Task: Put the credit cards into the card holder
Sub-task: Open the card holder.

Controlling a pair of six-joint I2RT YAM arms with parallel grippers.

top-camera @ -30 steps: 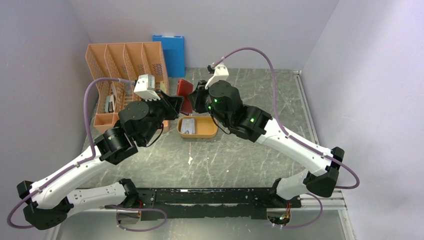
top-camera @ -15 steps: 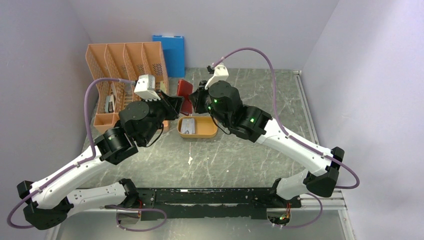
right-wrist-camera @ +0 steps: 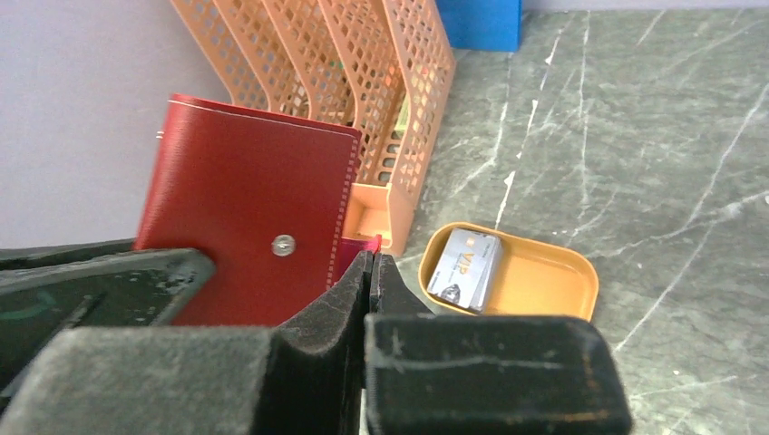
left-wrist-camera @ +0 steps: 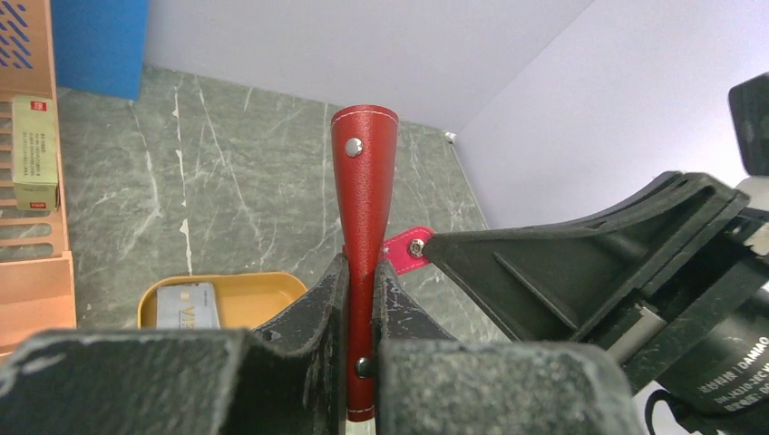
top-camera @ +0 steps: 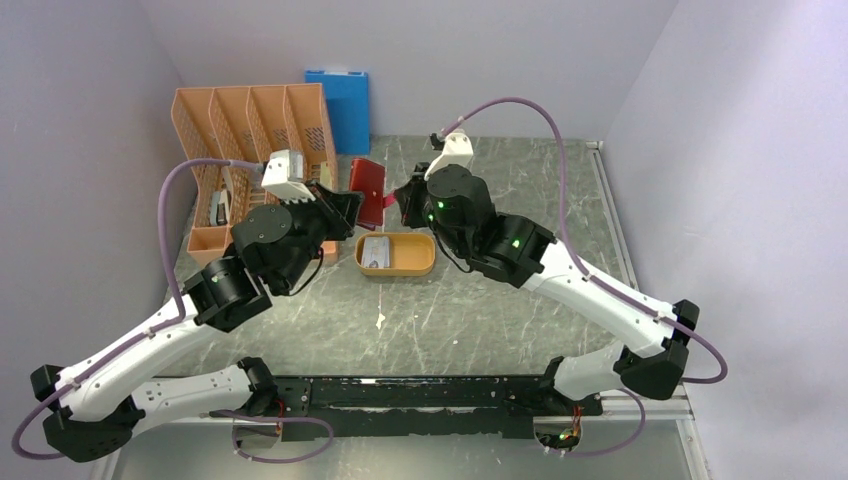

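The left gripper (left-wrist-camera: 363, 283) is clamped on the lower part of the 1 card holder (left-wrist-camera: 365, 181). Its 2 fingers (left-wrist-camera: 326, 299) press the dark red leather from both sides, with only the holder's thickness between them. The holder stands upright and folded shut, lifted above the table (top-camera: 480, 310), its spine edge facing the left wrist camera. 1 silver snap shows near its top in that view and 1 dark stud sits low between the fingers.

The right gripper (right-wrist-camera: 370, 267) has its 2 jaws pressed fully together. The tip of the holder's 1 small red tab (left-wrist-camera: 403, 249) shows between their ends, so it pinches that tab. The tab carries 1 snap of its own. From the right wrist view the holder's broad red cover faces the camera, just left of the closed fingers, with 1 snap on it.

Below and between the 2 grippers, 1 orange oval tray (right-wrist-camera: 544, 272) lies on the table. The credit cards (right-wrist-camera: 467, 267) lie in its left end as 1 small grey stack, the top one printed "VIP". How many cards are in the stack I cannot tell.

Behind the left arm stands 1 orange mesh file rack (top-camera: 250, 130) with 4 slots, 1 small pale box (left-wrist-camera: 34, 154) in it. 1 blue folder (top-camera: 340, 105) leans against the back wall beside the rack.
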